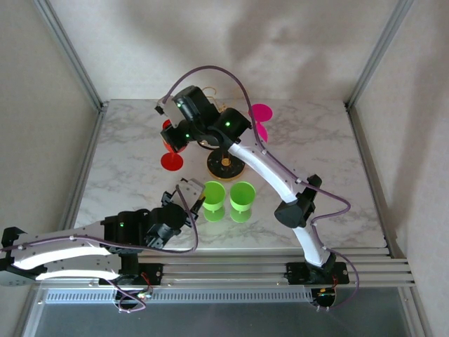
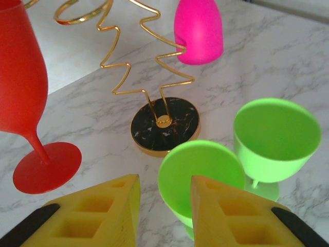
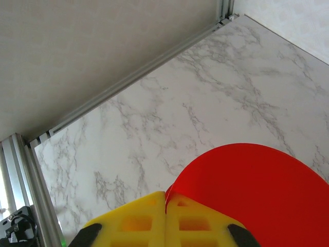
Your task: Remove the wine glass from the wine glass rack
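Note:
A red wine glass (image 3: 252,190) stands upright left of the wine glass rack (image 2: 154,67). My right gripper (image 3: 165,198) is shut on its rim. In the top view the right gripper (image 1: 168,121) is over the red glass (image 1: 173,140), left of the rack's round black-and-gold base (image 1: 225,166). The glass's foot (image 2: 46,167) is at or just above the table; I cannot tell which. A pink wine glass (image 2: 198,31) hangs upside down on the gold wire. My left gripper (image 2: 164,180) is part open and raised, with nothing between its fingers.
Two green glasses (image 1: 213,196) (image 1: 243,198) stand upright in front of the rack, just past the left gripper (image 1: 191,191). The metal frame rail (image 3: 128,77) runs along the table's left edge. Bare marble lies to the right (image 1: 330,161).

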